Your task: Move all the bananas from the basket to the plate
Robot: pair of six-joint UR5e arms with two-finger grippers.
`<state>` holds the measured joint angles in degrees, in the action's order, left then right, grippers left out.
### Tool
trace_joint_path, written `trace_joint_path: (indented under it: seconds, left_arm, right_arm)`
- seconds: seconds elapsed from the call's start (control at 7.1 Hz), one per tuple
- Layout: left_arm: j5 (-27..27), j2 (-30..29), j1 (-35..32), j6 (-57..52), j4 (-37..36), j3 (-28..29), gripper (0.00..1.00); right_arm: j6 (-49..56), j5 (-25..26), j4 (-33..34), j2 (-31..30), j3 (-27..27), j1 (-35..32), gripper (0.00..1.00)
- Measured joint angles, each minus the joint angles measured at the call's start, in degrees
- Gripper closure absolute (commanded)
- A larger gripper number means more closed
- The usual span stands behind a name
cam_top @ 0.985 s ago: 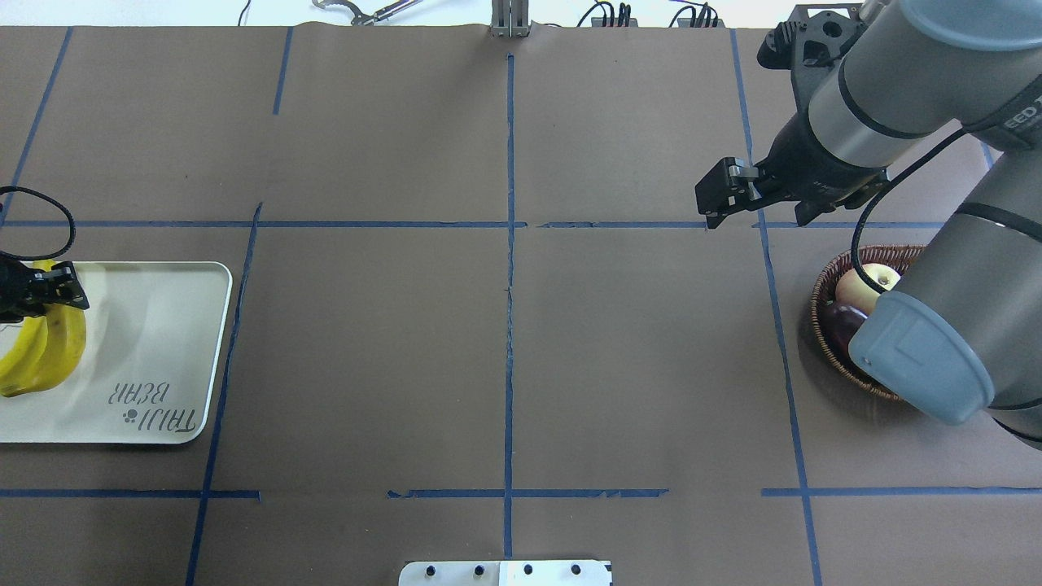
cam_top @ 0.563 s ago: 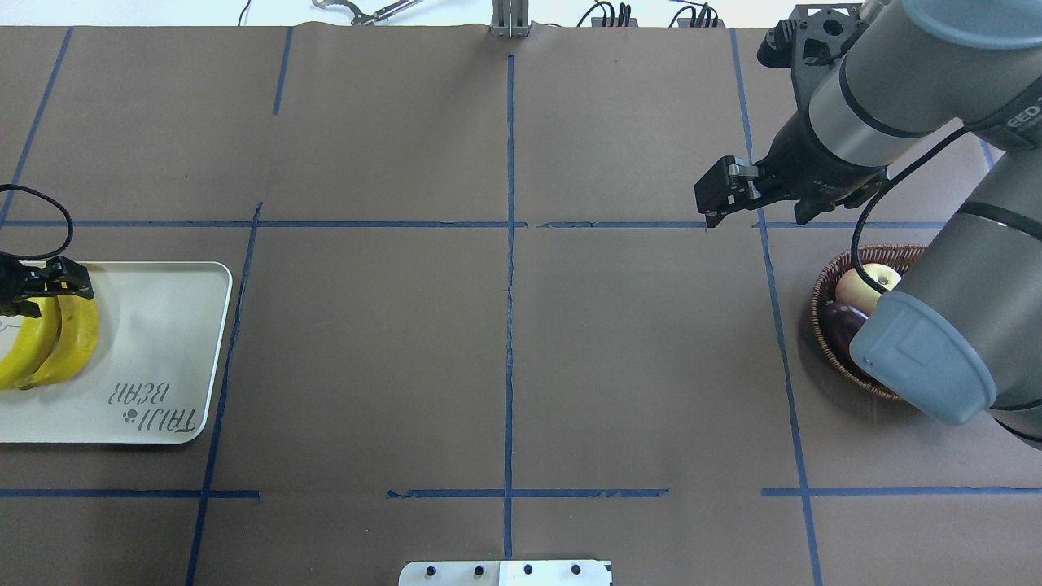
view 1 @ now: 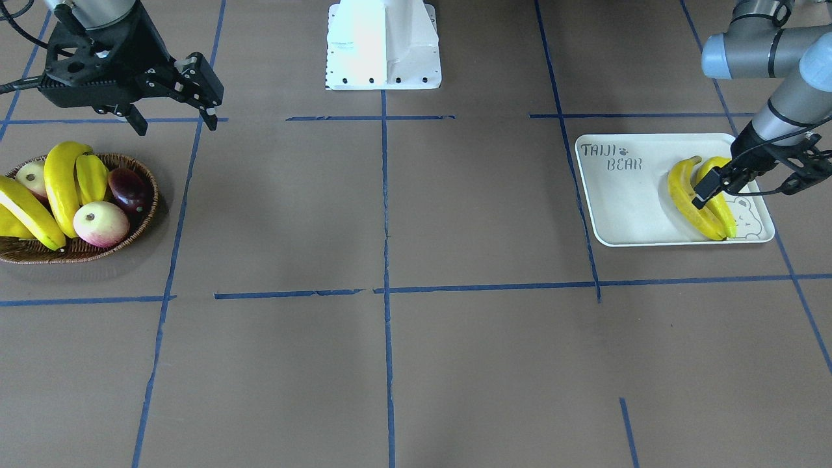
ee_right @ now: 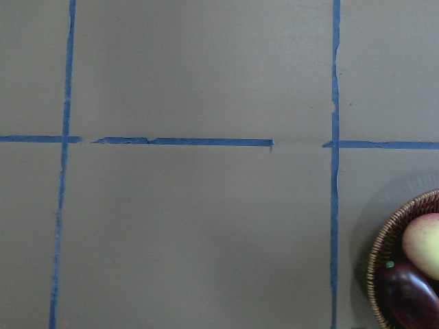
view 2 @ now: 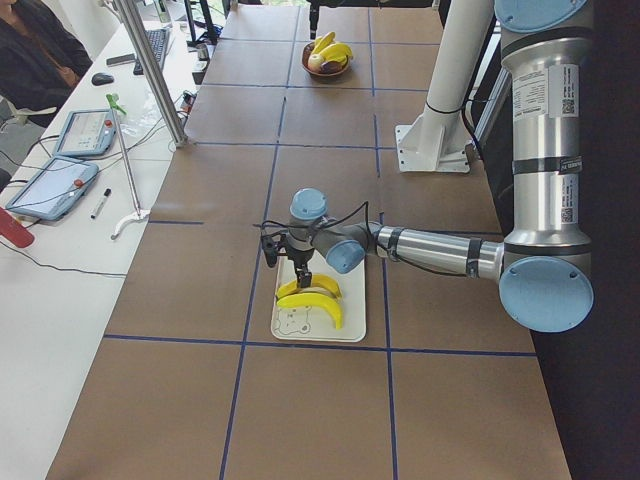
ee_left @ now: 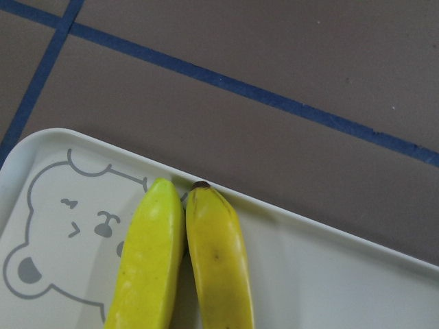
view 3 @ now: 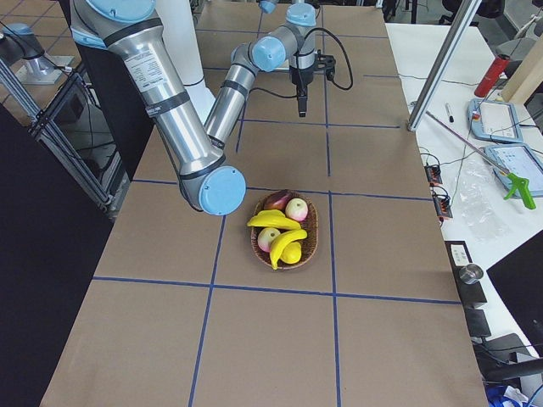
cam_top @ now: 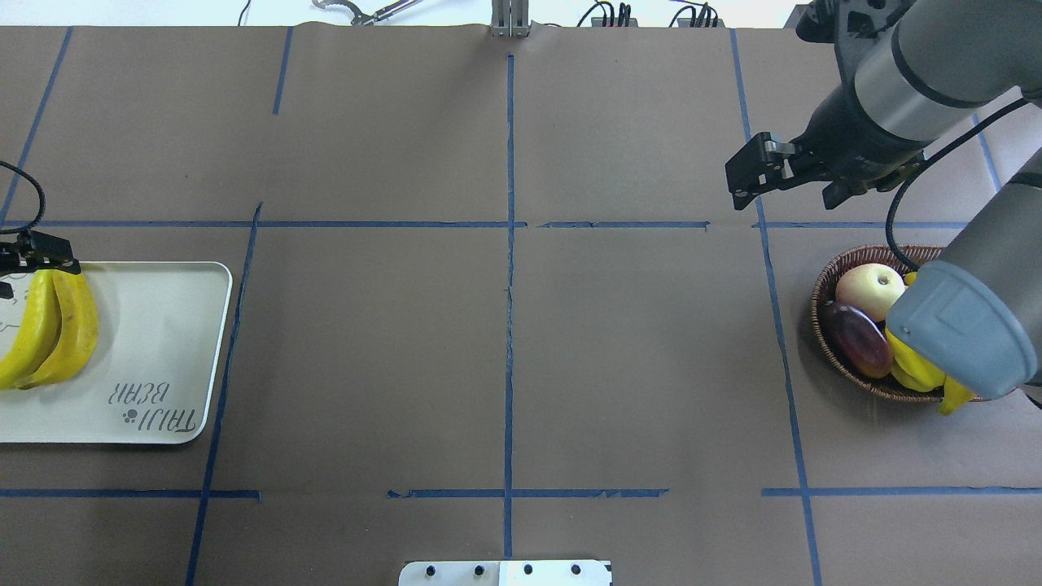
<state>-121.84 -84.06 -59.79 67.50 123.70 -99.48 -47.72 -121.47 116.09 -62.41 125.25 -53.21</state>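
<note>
bright, even light is falling from overhead, and the brown table point(cam_top: 366, 342) is showing no glare. the basket point(view 1: 84, 253) is casting only a soft shadow toward the front camera. the white robot base point(view 1: 383, 45) is washing out almost completely. the left wrist picture is looking slightly soft on the bananas point(ee_left: 216, 267), perhaps from closeness.

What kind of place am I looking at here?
Probably a robotics lab: a table gridded with blue tape, industrial arms mounted at it, and teach pendants on a side bench.
</note>
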Motion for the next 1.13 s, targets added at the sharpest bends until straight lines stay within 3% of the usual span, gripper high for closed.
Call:
trace_joint_path:
  seconds: [0.14,0.42,0.7,1.13]
  left_arm:
    - [-1.22,-0.15,-1.04,-1.74,-3.24,-2.50,0.00]
    - [-0.33,-3.41,-1.62,-10.25,-17.96,-9.88,0.00]
    - [2.72,-13.56,-0.11,-12.54,-33.01,-13.16,0.00]
    - [5.39,-19.47,6.03,-7.76,-37.13,-13.60,0.00]
  right_arm:
    - [3.61,-0.22,-0.01,-2.06,0.30,-1.70,0.00]
    - [12.46,-0.20,-0.01,-7.62,0.31,-5.71,0.00]
    - [19.00,-0.85,-0.10,-13.75,0.17,-8.97,0.00]
    - [21.31,-4.31,-0.52,-22.04,-0.41,-9.67,0.00]
